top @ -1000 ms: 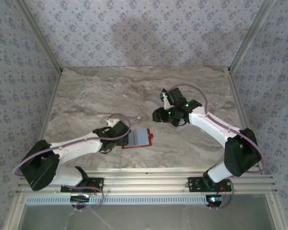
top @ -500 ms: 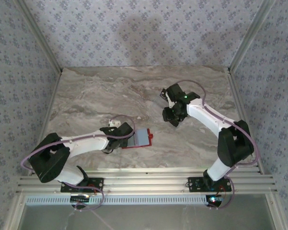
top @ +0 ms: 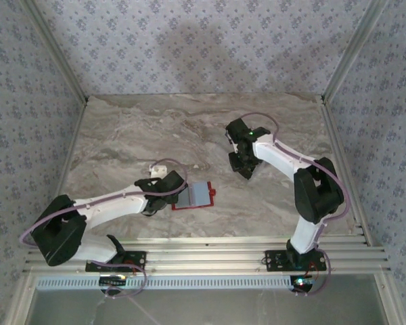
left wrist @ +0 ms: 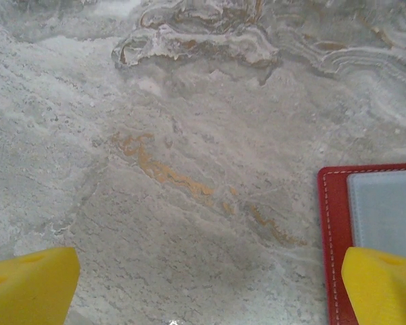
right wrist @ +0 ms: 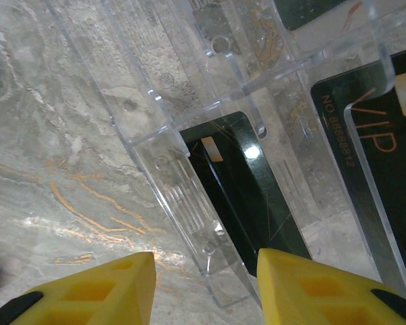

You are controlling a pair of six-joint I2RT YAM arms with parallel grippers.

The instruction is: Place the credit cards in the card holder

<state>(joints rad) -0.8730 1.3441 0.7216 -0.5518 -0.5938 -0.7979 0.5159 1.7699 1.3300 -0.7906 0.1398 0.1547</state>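
Observation:
The red card holder (top: 187,206) lies open on the marble with clear plastic sleeves in it. My left gripper (top: 181,194) sits at its left edge, open. In the left wrist view the left gripper (left wrist: 210,291) spans bare marble, and one yellow fingertip (left wrist: 382,284) overlaps the card holder (left wrist: 333,223) beside the clear plastic sleeve. My right gripper (top: 243,164) hangs over the middle right of the table. The right gripper (right wrist: 206,291) is open, straddling a clear wall next to a glossy black credit card (right wrist: 247,196). Another black card marked VIP (right wrist: 382,169) lies to the right.
A clear acrylic rack (right wrist: 189,176) with several slots holds the black cards; a further dark card (right wrist: 311,10) shows at its top. Patterned walls enclose the marble table (top: 135,135). An aluminium rail (top: 210,254) runs along the near edge.
The right arm has folded in closer to its gripper, which turned and moved sideways and lower. The left arm's elbow shifted while its gripper stayed by the card holder.

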